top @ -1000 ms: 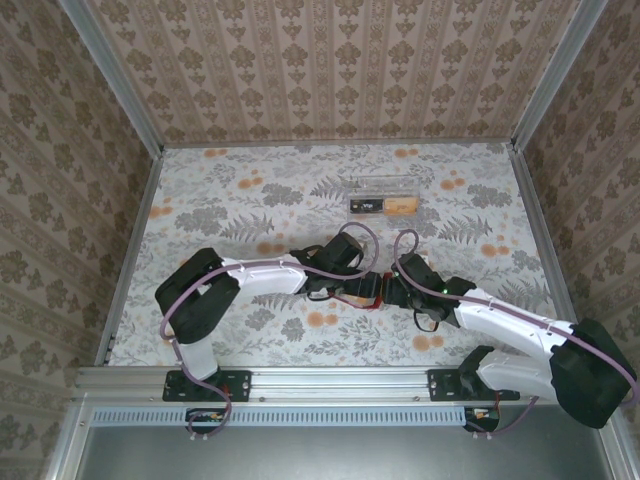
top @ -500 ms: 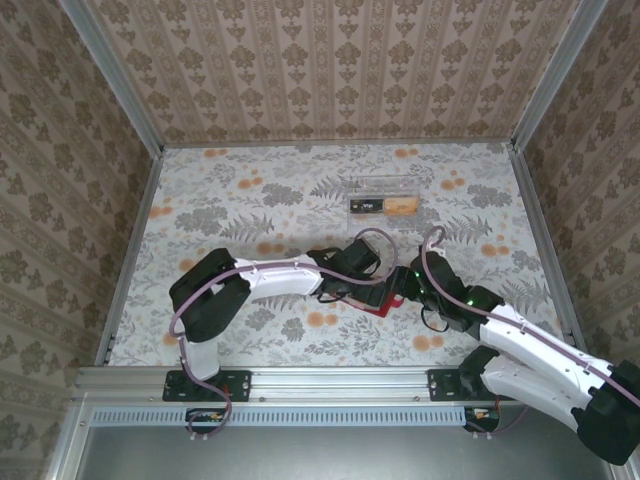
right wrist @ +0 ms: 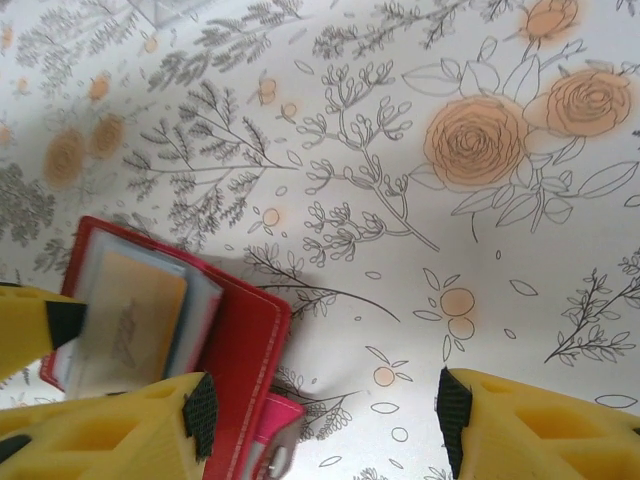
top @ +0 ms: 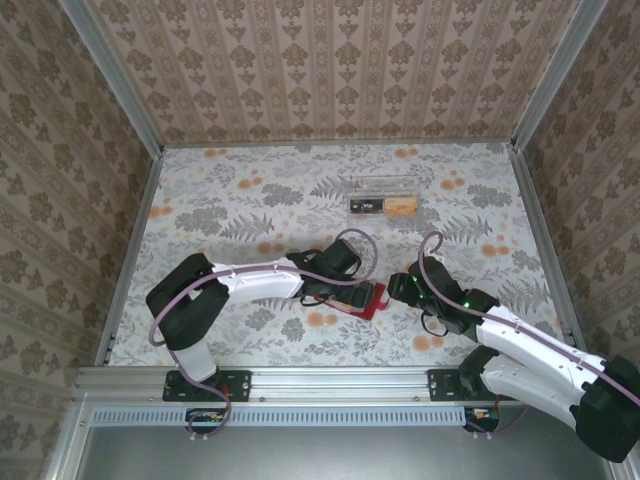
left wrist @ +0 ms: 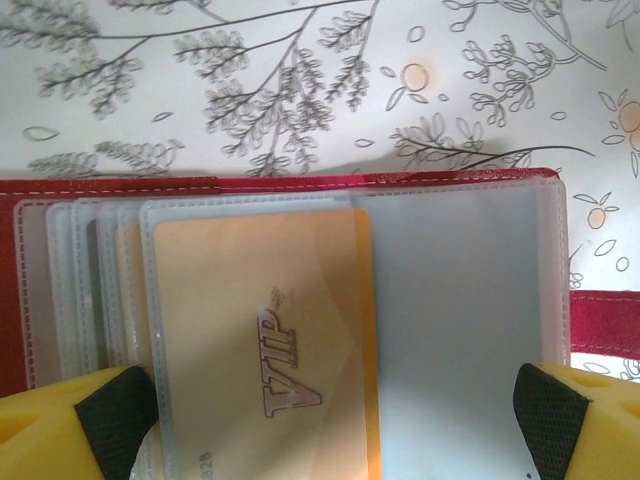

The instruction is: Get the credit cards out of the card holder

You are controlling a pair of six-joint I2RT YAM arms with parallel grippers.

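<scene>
The red card holder (top: 368, 303) lies open on the flowered table between the two arms. Its clear pockets (left wrist: 470, 320) fan upward, and a gold VIP credit card (left wrist: 265, 340) sits in the front pocket. My left gripper (left wrist: 330, 425) hovers over the pockets, open wide, its pads level with their two side edges. My right gripper (right wrist: 325, 415) is open just right of the holder; its left finger (right wrist: 200, 415) overlaps the red cover (right wrist: 240, 340), and the closing tab (right wrist: 275, 425) lies between the fingers. In the top view the left gripper (top: 345, 290) and right gripper (top: 405, 288) flank the holder.
Black and orange cards (top: 383, 207) lie at the back of the table beside a clear plastic piece (top: 385, 186). Papered walls with metal corner rails (top: 135, 250) enclose the table. The arms' bases sit on the near rail (top: 330, 380).
My right gripper has risen a little at the holder's right edge. The holder has shifted a little to the left, and the left arm pulled back left with it.
</scene>
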